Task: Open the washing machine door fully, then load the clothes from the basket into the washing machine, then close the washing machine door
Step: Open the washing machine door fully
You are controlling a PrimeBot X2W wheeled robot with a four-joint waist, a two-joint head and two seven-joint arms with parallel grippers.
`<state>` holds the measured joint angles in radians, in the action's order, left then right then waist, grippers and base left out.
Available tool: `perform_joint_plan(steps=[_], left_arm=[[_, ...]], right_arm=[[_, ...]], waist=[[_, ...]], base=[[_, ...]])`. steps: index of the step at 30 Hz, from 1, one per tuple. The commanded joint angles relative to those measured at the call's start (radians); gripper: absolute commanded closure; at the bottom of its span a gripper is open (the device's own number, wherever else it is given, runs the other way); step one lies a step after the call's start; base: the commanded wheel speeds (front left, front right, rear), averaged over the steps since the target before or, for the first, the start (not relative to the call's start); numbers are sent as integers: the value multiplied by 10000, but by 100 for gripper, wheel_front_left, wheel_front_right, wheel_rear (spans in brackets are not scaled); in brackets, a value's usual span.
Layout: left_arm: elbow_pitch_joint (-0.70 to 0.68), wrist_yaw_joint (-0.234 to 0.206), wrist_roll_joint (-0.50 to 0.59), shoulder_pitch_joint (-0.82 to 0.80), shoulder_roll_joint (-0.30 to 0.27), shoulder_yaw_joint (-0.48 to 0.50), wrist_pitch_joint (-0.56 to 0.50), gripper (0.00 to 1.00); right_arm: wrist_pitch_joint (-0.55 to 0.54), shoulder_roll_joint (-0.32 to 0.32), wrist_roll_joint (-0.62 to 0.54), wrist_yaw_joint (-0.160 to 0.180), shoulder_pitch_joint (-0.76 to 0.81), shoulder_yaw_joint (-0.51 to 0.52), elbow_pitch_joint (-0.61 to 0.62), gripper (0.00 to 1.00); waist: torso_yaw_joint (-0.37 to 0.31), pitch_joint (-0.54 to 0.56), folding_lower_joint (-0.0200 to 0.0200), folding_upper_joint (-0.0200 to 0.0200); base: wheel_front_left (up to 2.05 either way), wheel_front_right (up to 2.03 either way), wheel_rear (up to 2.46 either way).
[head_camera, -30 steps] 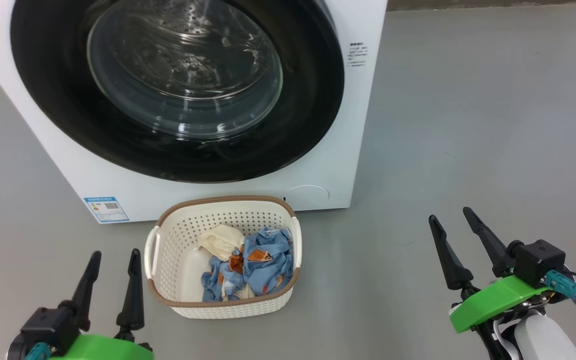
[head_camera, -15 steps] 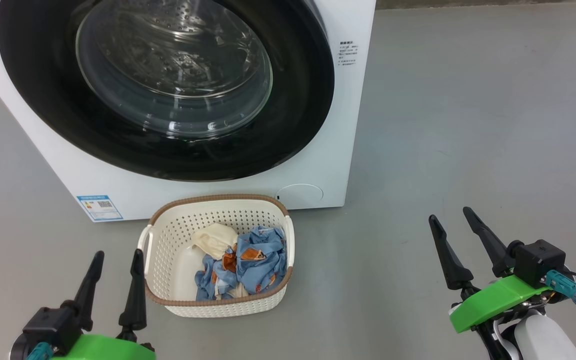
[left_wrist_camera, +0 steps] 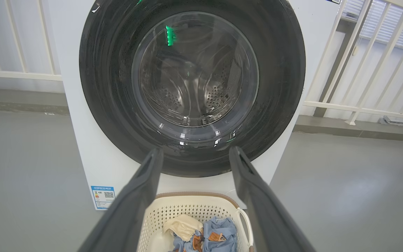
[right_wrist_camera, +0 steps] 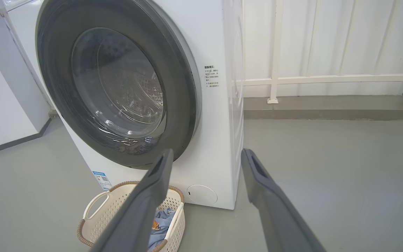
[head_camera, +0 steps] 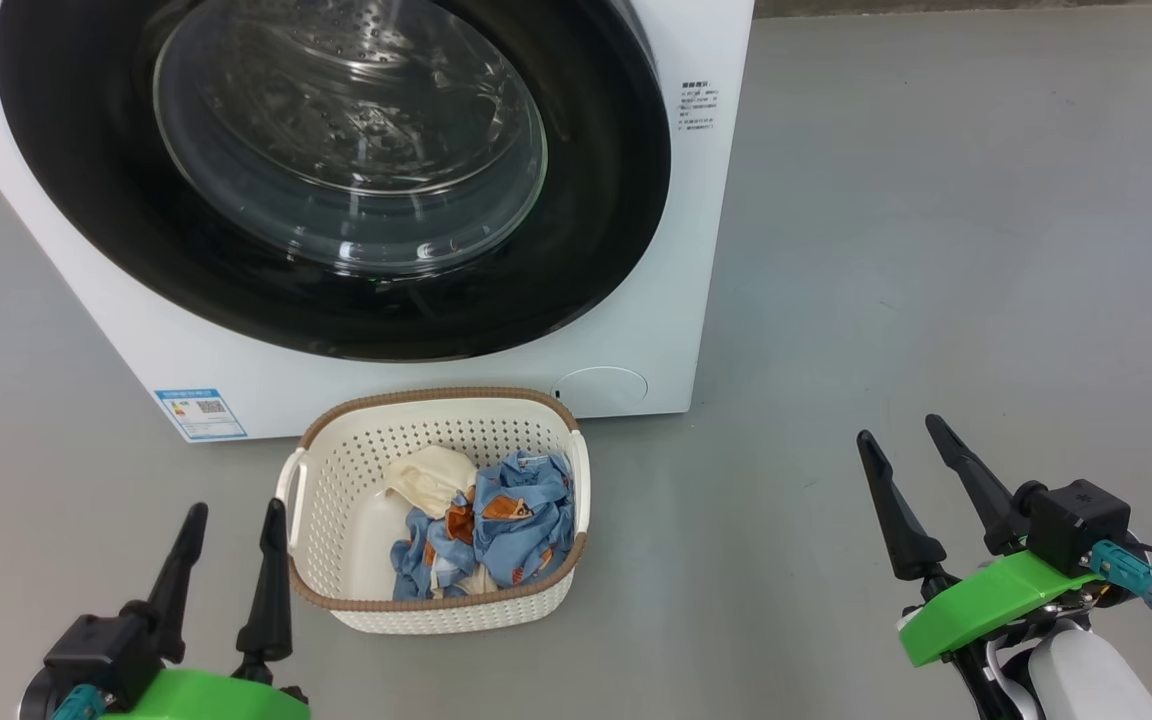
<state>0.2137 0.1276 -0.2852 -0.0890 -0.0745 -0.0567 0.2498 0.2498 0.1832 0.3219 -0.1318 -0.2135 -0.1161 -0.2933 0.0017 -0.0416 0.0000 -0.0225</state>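
The white washing machine (head_camera: 636, 330) stands ahead with its round black washing machine door (head_camera: 596, 230) flat against the front, glass window at its centre. On the floor before it sits the cream basket (head_camera: 336, 490) holding the clothes (head_camera: 506, 520), blue printed pieces and a cream cloth. My left gripper (head_camera: 231, 512) hangs open at the lower left, just left of the basket. At the lower right my right gripper (head_camera: 901, 428) is open too, far from the basket. The left wrist view faces the door (left_wrist_camera: 110, 87) with the basket (left_wrist_camera: 187, 210) below; the right wrist view sees the door (right_wrist_camera: 184, 98) obliquely.
Bare grey floor (head_camera: 936, 250) spreads to the right of the machine. A white railing (right_wrist_camera: 327, 78) and wall run behind it. A blue label sticker (head_camera: 199, 412) marks the machine's lower left front.
The whole head view shifted a little, so the machine and basket sit further left and slightly higher than a second ago. Both grippers keep their places and stay open.
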Motion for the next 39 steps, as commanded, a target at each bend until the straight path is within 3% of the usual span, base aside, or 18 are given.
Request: perform_joint_plan(steps=[1,30,35,39], left_arm=[[-183,31,-74,-413,-222,309,120,0],[-141,31,-293,-764,-284,42,120,0],[-93,31,-269,-943,-285,-30,120,0],[-136,31,-263,-1064,-297,-79,120,0]], right_arm=[[120,17,108,11,-310,-214,200,0],[120,279,517,11,-1408,-13,-21,0],[120,538,833,11,-1927,276,-90,0],[120,603,1808,11,-2364,484,-80,0]], waist=[[-1,1,0,0],[237,-733,0,0],[380,-1014,0,0],[511,-1291,0,0]], base=[[0,0,0],[0,0,0],[0,0,0],[0,0,0]])
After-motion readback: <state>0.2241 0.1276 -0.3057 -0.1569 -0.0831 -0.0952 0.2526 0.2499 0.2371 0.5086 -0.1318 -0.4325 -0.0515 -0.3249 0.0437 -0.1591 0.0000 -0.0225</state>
